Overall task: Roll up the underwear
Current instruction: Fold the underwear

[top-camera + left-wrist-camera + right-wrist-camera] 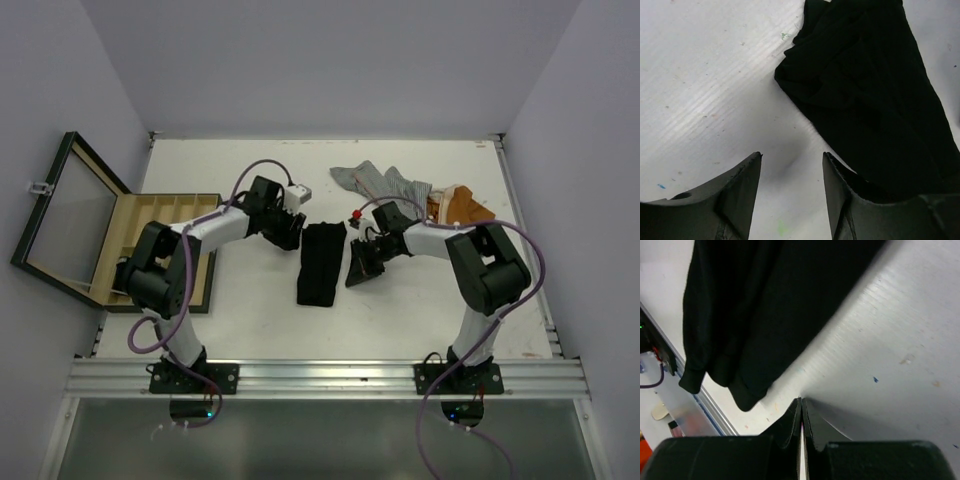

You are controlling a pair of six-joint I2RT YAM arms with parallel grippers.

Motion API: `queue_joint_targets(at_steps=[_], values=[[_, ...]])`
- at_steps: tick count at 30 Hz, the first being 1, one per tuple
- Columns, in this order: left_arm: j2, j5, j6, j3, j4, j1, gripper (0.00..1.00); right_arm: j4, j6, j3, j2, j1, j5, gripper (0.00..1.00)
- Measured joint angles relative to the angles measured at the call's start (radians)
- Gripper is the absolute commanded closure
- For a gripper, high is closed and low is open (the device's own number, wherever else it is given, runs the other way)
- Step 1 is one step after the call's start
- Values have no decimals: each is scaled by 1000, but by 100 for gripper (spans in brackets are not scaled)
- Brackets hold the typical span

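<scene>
A black underwear lies as a long folded strip in the middle of the table. My left gripper hovers at its upper left corner. In the left wrist view this gripper is open, with bare table between the jaws and the black cloth just right of the right finger. My right gripper sits beside the strip's right edge. In the right wrist view it is shut on nothing, tips at the table, the black cloth a little beyond them.
A grey striped garment and an orange-brown one lie at the back right, behind the right arm. A compartmented wooden box with its glass lid open stands at the left edge.
</scene>
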Motion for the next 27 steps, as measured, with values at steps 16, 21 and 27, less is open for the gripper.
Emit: queue_joint_targets(at_steps=[16,21,27], values=[[188,-67,-16,187,19,-90,30,395,326,-65,37,208,5,89],[177,-72,0,230,14,-79,24,337,303,-91,-39,192,8,89],[16,-74,83,206,-5,-63,28,227,204,-80,-268,-1,-34,87]])
